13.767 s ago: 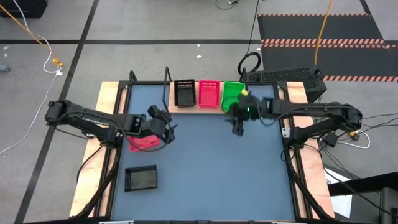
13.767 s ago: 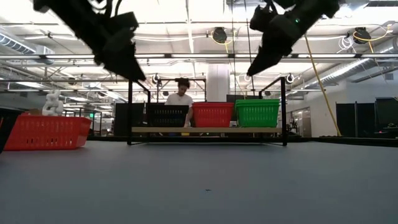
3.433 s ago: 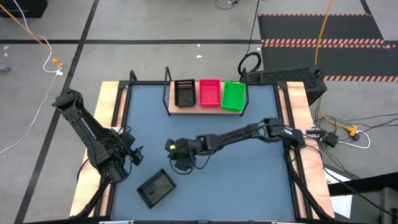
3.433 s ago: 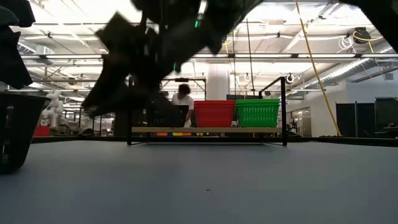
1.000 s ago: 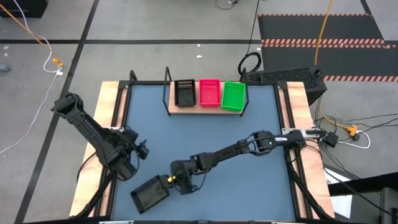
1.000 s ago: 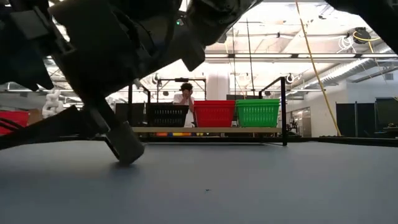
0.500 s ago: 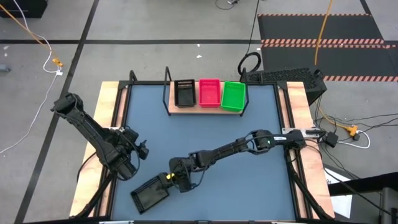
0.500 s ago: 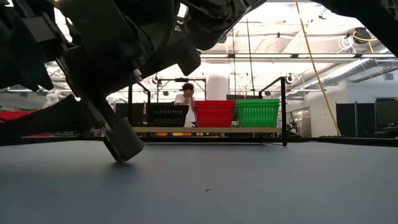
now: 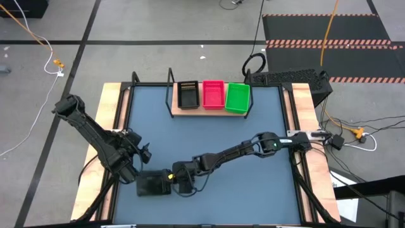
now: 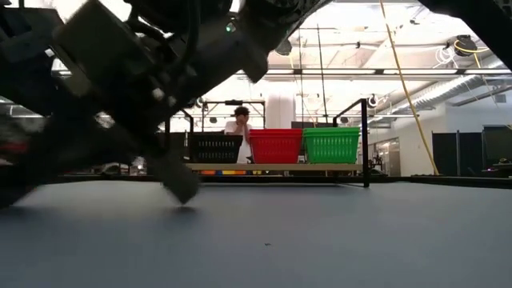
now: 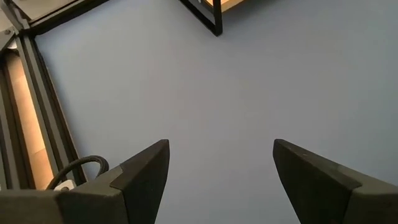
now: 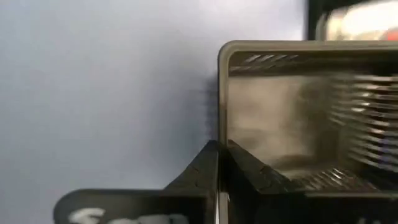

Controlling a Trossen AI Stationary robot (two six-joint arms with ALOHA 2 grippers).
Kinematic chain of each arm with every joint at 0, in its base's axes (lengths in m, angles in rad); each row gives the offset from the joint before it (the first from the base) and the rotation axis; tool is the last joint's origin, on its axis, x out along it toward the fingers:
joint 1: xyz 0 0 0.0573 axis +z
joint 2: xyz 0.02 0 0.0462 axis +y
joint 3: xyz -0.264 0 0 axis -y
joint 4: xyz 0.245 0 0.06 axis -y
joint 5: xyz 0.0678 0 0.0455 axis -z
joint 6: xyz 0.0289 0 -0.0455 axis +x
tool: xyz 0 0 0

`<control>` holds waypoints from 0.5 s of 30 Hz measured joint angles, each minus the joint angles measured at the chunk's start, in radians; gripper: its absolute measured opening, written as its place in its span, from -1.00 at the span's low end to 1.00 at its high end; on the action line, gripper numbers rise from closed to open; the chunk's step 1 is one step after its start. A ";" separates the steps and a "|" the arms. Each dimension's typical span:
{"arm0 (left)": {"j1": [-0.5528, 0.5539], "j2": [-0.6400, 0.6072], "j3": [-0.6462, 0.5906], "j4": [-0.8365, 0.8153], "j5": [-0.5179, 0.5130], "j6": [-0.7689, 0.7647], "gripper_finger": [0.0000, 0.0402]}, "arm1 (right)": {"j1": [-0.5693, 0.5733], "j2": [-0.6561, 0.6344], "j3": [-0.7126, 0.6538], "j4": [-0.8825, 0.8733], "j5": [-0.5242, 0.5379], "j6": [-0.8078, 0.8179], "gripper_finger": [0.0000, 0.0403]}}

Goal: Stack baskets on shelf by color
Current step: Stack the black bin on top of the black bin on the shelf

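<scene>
Three baskets stand in a row on the shelf (image 9: 174, 113) at the table's far side: black (image 9: 187, 94), pink-red (image 9: 212, 94) and green (image 9: 237, 97). Another black basket (image 9: 152, 184) is near the table's front left. My right gripper (image 9: 171, 182) is shut on it at its end toward the table's right. My left gripper (image 9: 140, 154) hangs open just left of and beyond that basket, with only bare tabletop between its fingers (image 11: 149, 171). My right gripper pinches one wall (image 12: 219, 124) of the black basket at its top rim, at the basket's right end. One finger (image 12: 245, 171) is inside the basket and one outside. The arm reaches in from the table's right. Whether the basket's bottom is on the table, I cannot tell.
The wide blue-grey tabletop (image 9: 253, 190) lies between the shelf and the front edge. The shelf's black frame posts (image 10: 365, 144) rise at its ends. A person (image 10: 239, 128) stands in the room behind the shelf.
My right gripper has shut on the black basket's wall. The basket, which lay askew near the front edge, has turned square to the table and shifted a little toward the far edge with the gripper.
</scene>
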 joint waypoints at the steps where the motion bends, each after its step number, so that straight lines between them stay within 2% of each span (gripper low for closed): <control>1: -0.006 0.000 0.000 -0.001 0.001 0.000 0.42 | -0.004 -0.011 0.000 -0.055 0.027 0.049 -0.96; 7: -0.066 0.000 0.000 -0.004 0.062 -0.044 0.42 | -0.036 -0.090 0.002 -0.396 0.056 0.307 -0.96; 11: -0.082 -0.001 0.014 -0.041 0.056 -0.088 0.42 | -0.050 -0.156 -0.001 -0.527 0.090 0.425 -0.96; 15: -0.082 -0.001 0.019 -0.053 0.053 -0.098 0.42 | -0.082 -0.230 -0.002 -0.597 0.160 0.455 -0.96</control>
